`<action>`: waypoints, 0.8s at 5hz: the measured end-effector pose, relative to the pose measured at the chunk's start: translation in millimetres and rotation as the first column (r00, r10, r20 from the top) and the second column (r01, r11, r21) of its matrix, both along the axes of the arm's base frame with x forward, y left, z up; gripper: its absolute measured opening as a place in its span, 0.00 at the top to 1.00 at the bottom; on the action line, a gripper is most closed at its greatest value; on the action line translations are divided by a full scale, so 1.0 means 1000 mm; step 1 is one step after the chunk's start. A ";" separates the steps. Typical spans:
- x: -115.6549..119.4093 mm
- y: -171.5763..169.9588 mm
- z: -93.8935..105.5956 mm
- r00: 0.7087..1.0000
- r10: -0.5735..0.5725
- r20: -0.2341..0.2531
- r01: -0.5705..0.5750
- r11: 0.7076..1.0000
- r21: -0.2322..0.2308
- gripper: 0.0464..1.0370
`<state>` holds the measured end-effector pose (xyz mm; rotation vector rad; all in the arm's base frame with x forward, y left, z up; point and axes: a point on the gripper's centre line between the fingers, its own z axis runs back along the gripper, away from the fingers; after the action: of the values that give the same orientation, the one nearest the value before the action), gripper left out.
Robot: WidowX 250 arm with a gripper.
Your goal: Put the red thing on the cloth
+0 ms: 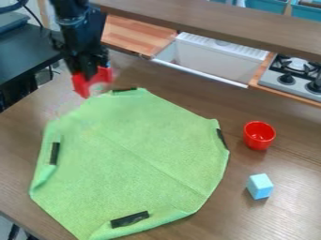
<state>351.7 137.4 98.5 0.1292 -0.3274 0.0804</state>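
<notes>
Carrying everything here, the table is lying under the green cloth, whose edges are folding over in places. My black arm is hanging down at the upper left, and the white sink is sitting behind the table. My gripper is pointing down near the far edge of the cloth. At its lower end a red patch is showing; whether I am pinching a thing there or this is a part of me, I cannot tell. The red cup is standing upright on the table, just beside the cloth, at the right.

I am taking the red patch for a block in my gripper, so I am judging that the carrying step is in hand. The next move is asking me to bring the block over the cloth and lower it there with care. The light-blue cube is resting near the cup.
</notes>
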 end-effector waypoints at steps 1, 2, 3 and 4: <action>-0.021 -0.040 -0.014 0.985 -0.163 -0.052 0.162 0.986 -0.031 0.75; -0.050 -0.069 -0.027 0.952 -0.288 -0.102 0.286 0.958 -0.034 0.75; -0.081 -0.090 -0.045 0.887 -0.432 -0.165 0.423 0.902 -0.089 0.75; -0.102 -0.104 -0.052 0.844 -0.506 -0.176 0.498 0.862 -0.090 0.75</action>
<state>249.7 33.3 46.1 0.0063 -0.1545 -0.4479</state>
